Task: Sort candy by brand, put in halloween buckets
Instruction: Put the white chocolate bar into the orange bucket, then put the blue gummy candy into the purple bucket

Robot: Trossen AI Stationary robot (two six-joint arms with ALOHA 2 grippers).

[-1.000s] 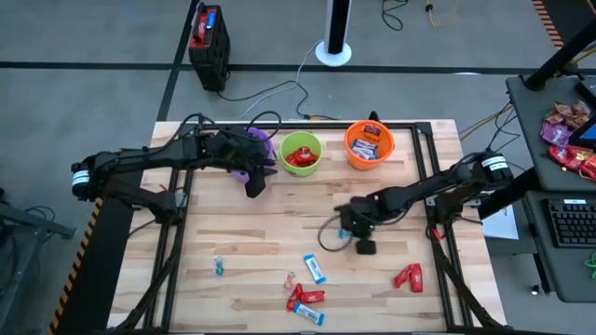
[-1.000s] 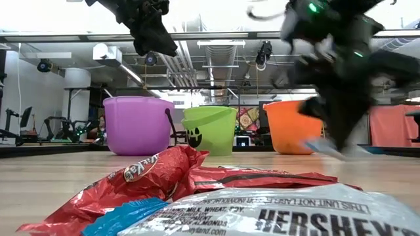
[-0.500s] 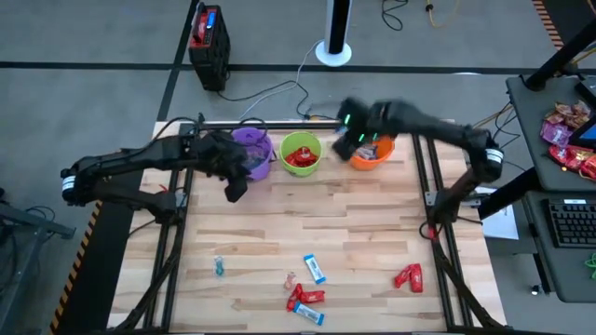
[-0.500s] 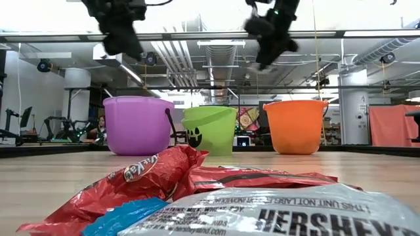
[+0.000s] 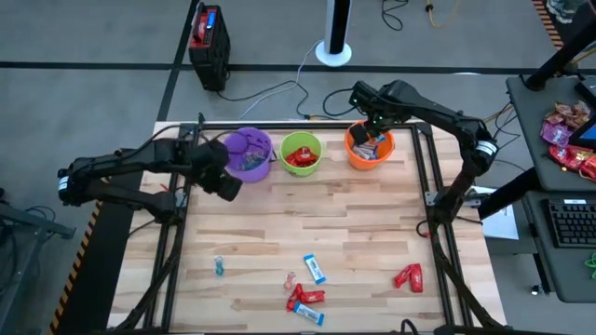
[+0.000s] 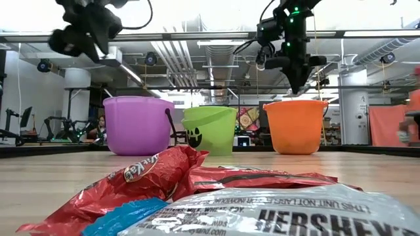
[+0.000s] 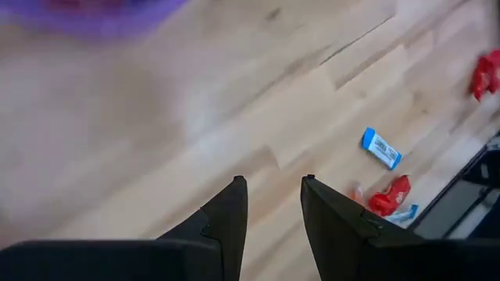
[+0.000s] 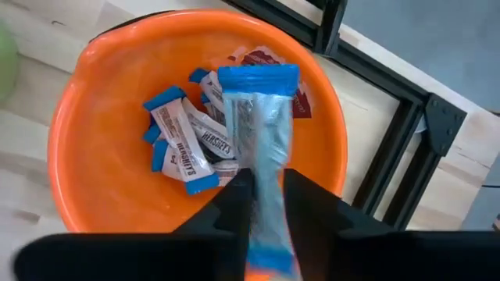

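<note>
Right gripper (image 8: pixel 262 204) grips a blue-and-white bar (image 8: pixel 262 125) above the orange bucket (image 8: pixel 94 136), which holds similar bars. Left gripper (image 7: pixel 272 204), fingers apparently parted and empty, hovers beside the purple bucket (image 5: pixel 250 154).

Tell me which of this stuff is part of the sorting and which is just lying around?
In the job: purple plastic pail, lime green pail, orange pail, blue-and-white bar wrapper in the right pincer, loose wrapped candies.

Lying about: red-pink bags, black keyboard, red-topped black box.
</note>
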